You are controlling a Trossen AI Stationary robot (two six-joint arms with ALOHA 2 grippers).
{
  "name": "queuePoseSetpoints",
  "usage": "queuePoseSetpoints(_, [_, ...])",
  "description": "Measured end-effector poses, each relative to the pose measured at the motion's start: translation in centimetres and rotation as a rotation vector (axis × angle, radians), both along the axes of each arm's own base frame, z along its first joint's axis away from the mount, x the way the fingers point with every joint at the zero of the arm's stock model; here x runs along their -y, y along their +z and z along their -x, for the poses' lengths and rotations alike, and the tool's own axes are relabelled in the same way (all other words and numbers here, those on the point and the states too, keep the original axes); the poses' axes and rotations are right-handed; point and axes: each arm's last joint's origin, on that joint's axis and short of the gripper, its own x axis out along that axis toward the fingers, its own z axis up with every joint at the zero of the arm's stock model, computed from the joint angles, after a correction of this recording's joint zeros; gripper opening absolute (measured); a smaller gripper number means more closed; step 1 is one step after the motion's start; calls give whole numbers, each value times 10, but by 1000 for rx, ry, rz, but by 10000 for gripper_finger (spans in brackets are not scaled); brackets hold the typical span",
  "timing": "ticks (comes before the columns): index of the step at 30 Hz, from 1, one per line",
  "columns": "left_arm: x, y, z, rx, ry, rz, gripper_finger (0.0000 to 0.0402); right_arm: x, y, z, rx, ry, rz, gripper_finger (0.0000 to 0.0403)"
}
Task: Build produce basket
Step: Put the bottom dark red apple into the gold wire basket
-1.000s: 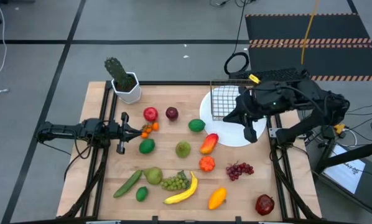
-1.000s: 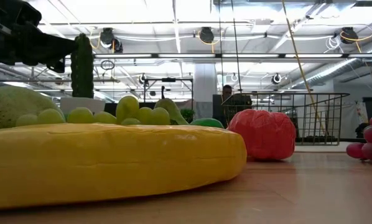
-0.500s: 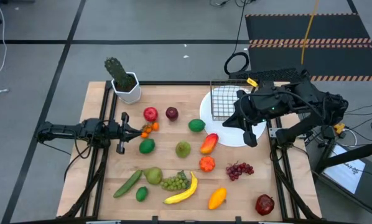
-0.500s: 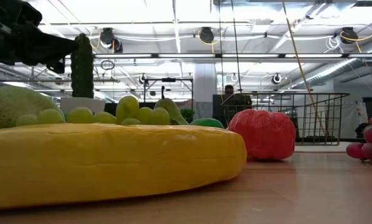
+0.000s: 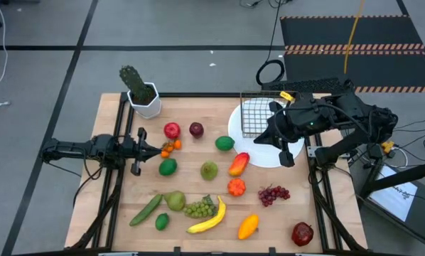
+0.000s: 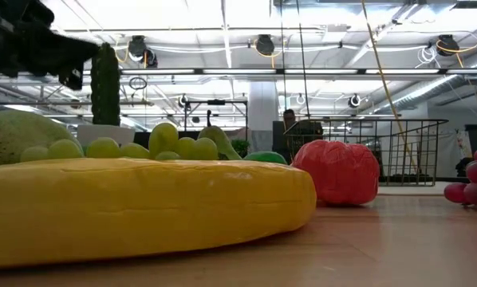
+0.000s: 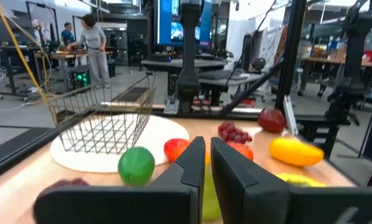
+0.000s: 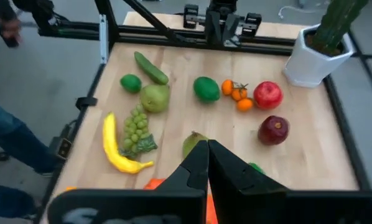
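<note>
Left claw [image 5: 158,148] closed, raised at left edge; right claw [image 5: 259,136] closed, raised.

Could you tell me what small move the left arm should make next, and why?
Probably open the left claw and ease it onto the small orange fruits just ahead of it. Its fingers are shut and hold nothing, the basket on the white plate looks empty, and all the produce lies on the table. The right claw, also shut, hovers over the plate.

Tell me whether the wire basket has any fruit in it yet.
Empty. From above, the basket shows only bare mesh over the white plate; the left wrist view shows nothing inside either.
</note>
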Motion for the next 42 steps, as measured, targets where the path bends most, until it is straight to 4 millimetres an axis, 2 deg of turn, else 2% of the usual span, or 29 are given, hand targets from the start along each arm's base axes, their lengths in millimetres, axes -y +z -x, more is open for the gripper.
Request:
queuePoseSetpoints(2, [0, 13, 3, -8, -3, -3, 6, 0, -2, -1, -5, 0, 20, 0])
queuePoseSetpoints(6, [-2, 51, 8, -26, 53, -13, 4, 0, -7, -4, -23, 5, 28, 0])
queuePoseSetpoints(14, [-3, 145, 10, -75, 74, -21, 2, -1, -18, -9, -52, -10, 10, 0])
queuePoseSetpoints(19, [-1, 203, -3, -162, 74, -31, 2, -2, -24, -12, -66, -11, 11, 0])
queuePoseSetpoints(25, [1, 250, -29, -285, 74, -43, 4, -3, -32, -15, -95, -7, 14, 0])
queuePoseSetpoints(30, [4, 266, -62, -365, 75, -40, 2, -6, -36, -16, -114, -45, -43, 0])
queuePoseSetpoints(34, [6, 266, -90, -403, 74, -47, 7, -6, -36, -16, -119, -104, -112, 0])
queuePoseSetpoints(42, [12, 244, -134, -520, 70, -40, 9, -6, -36, -16, -129, -204, -228, 0])
